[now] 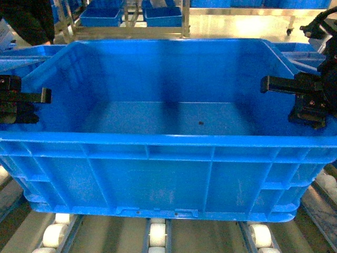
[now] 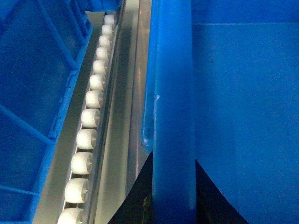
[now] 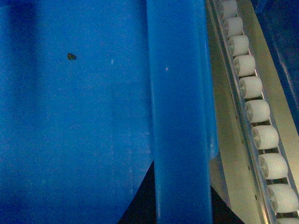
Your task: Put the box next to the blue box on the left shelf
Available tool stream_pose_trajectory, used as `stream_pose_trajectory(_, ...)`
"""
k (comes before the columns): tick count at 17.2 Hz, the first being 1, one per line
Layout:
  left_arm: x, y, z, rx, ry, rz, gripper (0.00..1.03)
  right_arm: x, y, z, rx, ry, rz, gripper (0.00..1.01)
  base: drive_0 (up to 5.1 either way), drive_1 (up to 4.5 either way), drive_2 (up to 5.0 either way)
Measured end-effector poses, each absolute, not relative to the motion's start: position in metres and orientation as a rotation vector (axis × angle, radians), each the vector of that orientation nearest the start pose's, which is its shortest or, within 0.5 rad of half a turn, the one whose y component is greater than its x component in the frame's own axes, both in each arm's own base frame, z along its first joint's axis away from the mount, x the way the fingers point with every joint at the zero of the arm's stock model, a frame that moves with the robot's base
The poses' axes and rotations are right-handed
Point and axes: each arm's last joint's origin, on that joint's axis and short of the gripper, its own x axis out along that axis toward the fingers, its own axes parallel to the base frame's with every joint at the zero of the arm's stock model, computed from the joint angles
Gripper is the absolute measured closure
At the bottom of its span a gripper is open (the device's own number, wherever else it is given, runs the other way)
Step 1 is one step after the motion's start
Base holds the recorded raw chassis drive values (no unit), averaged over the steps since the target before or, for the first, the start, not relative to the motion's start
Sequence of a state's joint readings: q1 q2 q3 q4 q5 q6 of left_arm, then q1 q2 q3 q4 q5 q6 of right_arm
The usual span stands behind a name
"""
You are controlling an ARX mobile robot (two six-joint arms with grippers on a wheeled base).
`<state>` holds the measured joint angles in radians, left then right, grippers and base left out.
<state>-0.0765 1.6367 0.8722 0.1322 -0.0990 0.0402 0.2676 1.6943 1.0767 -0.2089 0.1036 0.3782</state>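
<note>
The box [image 1: 158,174], a large bright-blue ribbed crate, fills the head view above the white rollers [image 1: 157,232] of the left shelf. I cannot tell whether its base touches them. My left gripper [image 1: 32,97] is shut on the box's left rim [image 2: 174,93], one dark finger [image 2: 140,196] on each side of the wall. My right gripper [image 1: 278,84] is shut on the right rim [image 3: 180,93] in the same way. The blue box [image 2: 32,84] stands just left of the held box, across a row of rollers [image 2: 91,119].
A roller rail [image 3: 261,116] runs along the box's right side, with a dark blue edge [image 3: 280,28] beyond it. More blue crates [image 1: 102,16] sit on a metal rack at the back. A dark-clothed figure [image 1: 29,21] is at the far left.
</note>
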Motion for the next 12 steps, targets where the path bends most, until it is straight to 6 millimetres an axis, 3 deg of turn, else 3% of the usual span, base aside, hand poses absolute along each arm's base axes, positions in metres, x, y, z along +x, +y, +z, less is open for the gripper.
stream_pose_trajectory(1, 0.334, -0.023, 0.184, 0.094, 0.638, 0.003, 0.95, 0.341, 0.09, 0.201, 0.206, 0.833, -0.009, 0.94, 0.0, 0.0, 0.0)
stream_pose_trajectory(2, 0.335, -0.023, 0.184, 0.088, 0.641, 0.003, 0.92, 0.341, 0.09, 0.2, 0.242, 0.838, -0.039, 0.87, 0.0, 0.0, 0.0)
stream_pose_trajectory(7, 0.335, -0.039, 0.178, 0.159, 0.635, 0.031, 0.38, 0.349, 0.094, 0.212, 0.415, 0.759, -0.06, 0.34, 0.0, 0.0, 0.0)
stream_pose_trajectory(11, 0.339, -0.039, 0.184, 0.095, 0.511, 0.101, 0.07, 0.353, 0.099, 0.219, 0.362, 0.652, -0.09, 0.03, 0.0, 0.0, 0.0)
stream_pose_trajectory(12, 0.34, -0.038, 0.185, 0.09, 0.48, 0.124, 0.03, 0.354, 0.099, 0.22, 0.349, 0.633, -0.097, 0.01, 0.0, 0.0, 0.0)
